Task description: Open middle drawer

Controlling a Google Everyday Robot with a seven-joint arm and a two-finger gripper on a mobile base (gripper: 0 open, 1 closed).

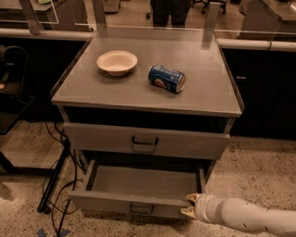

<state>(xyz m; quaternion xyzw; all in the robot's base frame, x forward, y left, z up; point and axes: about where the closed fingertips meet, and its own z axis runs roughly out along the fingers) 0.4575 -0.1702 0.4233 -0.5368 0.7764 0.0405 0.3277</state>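
The middle drawer point(138, 185) is pulled out of the grey cabinet. It is wide and shallow, with a plain grey inside and a small dark loop handle point(141, 210) on its low front panel. My gripper point(189, 206), cream-tipped on a white arm coming in from the lower right, sits at the right end of the drawer's front edge. The taller top drawer point(145, 141) with a handle and label slot is shut above it.
On the cabinet top point(92, 92) stand a white bowl point(117, 62) and a blue can point(167, 78) lying on its side. Black cables and a stand leg point(55, 180) lie on the speckled floor at the left. A person's legs point(167, 11) show behind the cabinet.
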